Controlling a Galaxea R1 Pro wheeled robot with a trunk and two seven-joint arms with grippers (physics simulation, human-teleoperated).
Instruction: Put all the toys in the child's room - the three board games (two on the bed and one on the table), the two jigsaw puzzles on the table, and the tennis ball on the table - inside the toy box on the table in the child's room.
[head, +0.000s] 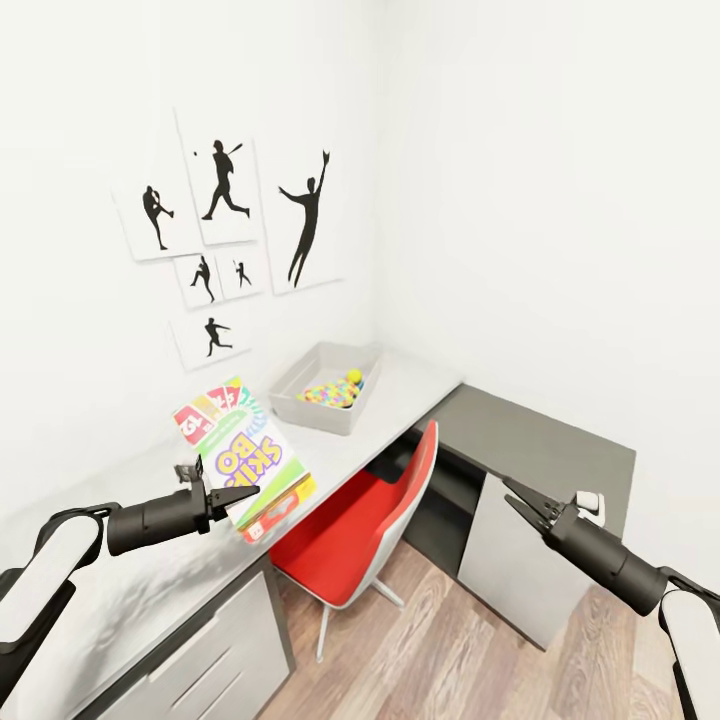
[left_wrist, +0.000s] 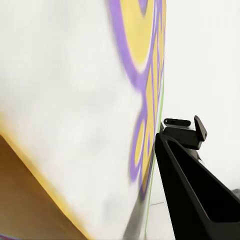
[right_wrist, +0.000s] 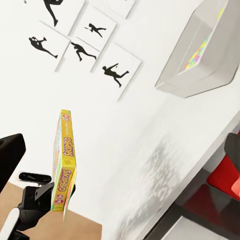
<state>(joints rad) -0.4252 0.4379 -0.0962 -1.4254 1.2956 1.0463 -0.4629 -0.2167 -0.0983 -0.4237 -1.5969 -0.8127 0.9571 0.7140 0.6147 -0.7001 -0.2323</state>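
Skip-Bo board game (head: 245, 455): white/green/red carton, purple-and-yellow "SKIP-BO" lettering on the face, same name down its yellow edge. Left gripper (head: 235, 494) pinches it at the lower edge, holding it tilted above the table (head: 400, 385). Toy box (head: 325, 388) sits further along the table by the wall corner, with jigsaw puzzles (head: 328, 394) and tennis ball (head: 353, 377) inside. Right gripper (head: 520, 500) spread, holding nothing, over the dark shelf section (head: 540, 435).

Toy box (head: 318, 392) on table (head: 330, 455), far end, near wall corner. Tennis ball (head: 353, 377) and jigsaw puzzles (head: 328, 393) inside box. Skip-Bo carton (head: 244, 455) above table, nearer than box, in left gripper (head: 243, 493). Chair (head: 362, 530) before table, right of carton.
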